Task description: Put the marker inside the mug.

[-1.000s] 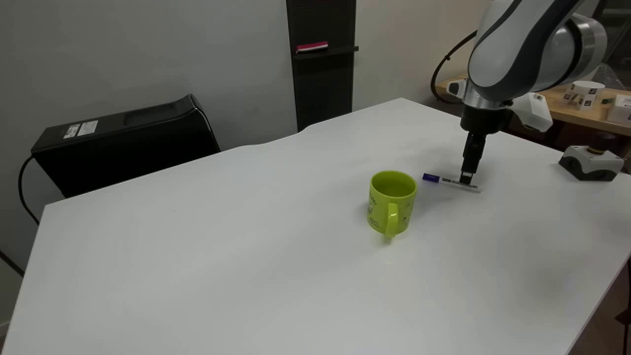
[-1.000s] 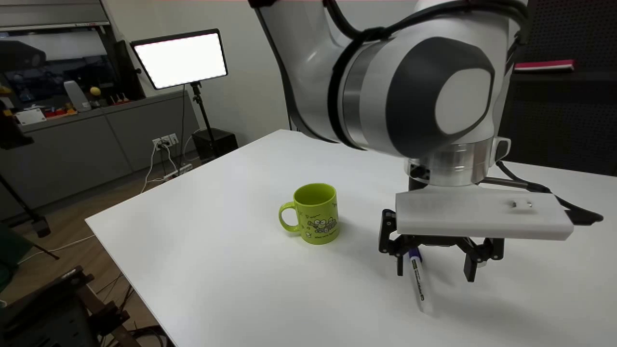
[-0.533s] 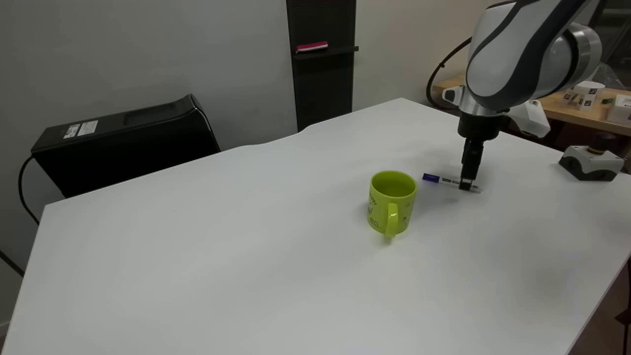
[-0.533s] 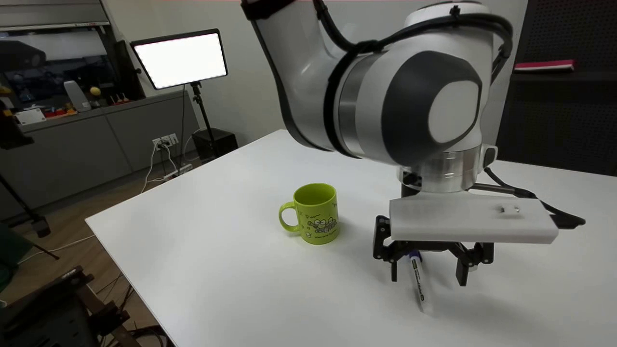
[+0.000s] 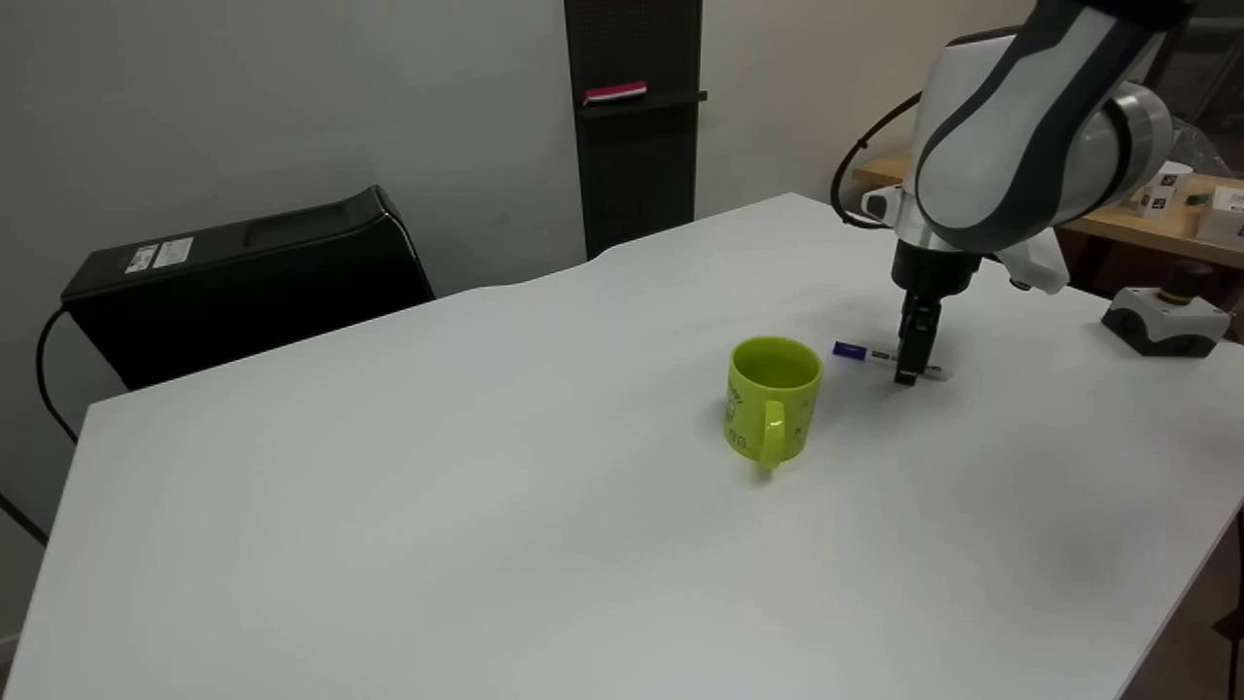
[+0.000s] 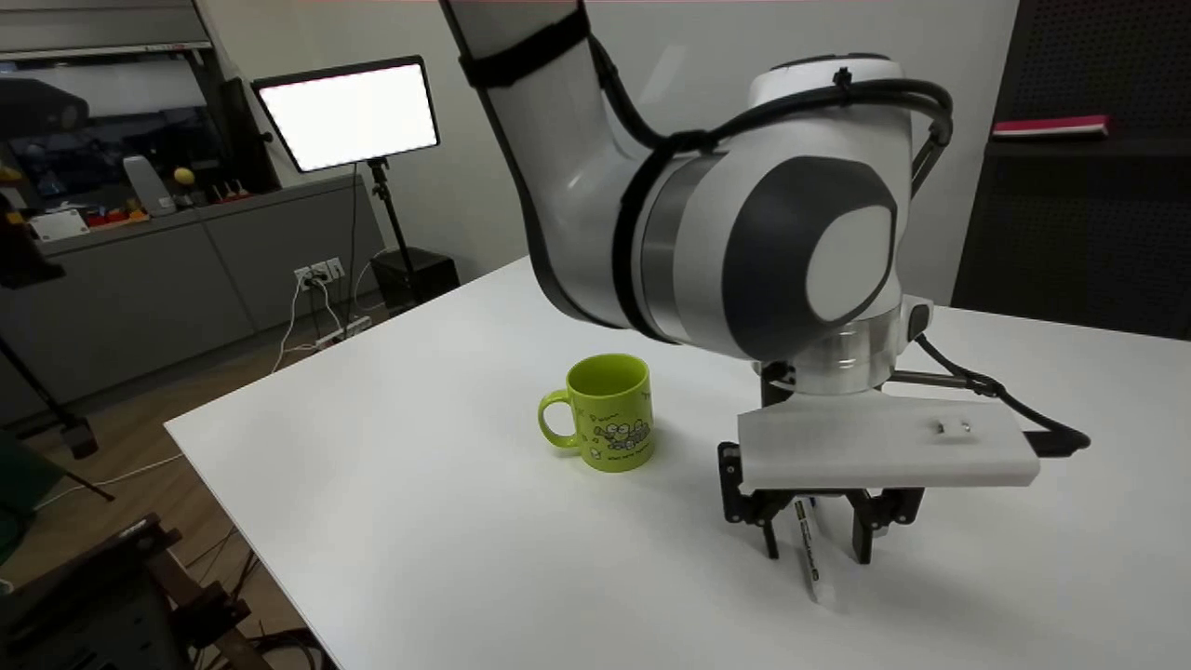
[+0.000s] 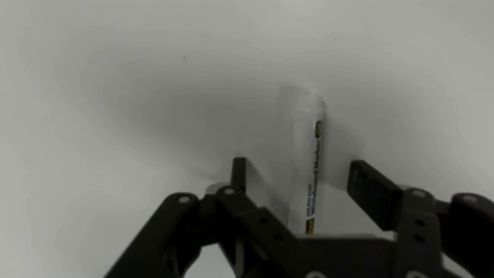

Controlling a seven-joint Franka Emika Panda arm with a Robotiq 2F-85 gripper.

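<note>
Fingers (image 7: 238, 173) stand apart astride the marker (image 7: 307, 166), clear of both its sides, its long axis running through the gap, flat on the worktop (image 5: 389, 535), blue cap (image 5: 848, 351) nearer the upright green mug (image 5: 766, 401).

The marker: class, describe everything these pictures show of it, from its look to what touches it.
The marker is slim, white and plastic-looking, with dark lettering along it and a blue cap at one end. It lies flat on the white table, its capped end nearer the green mug. The open fingers straddle it, apparently without touching; only the table supports it.
</note>
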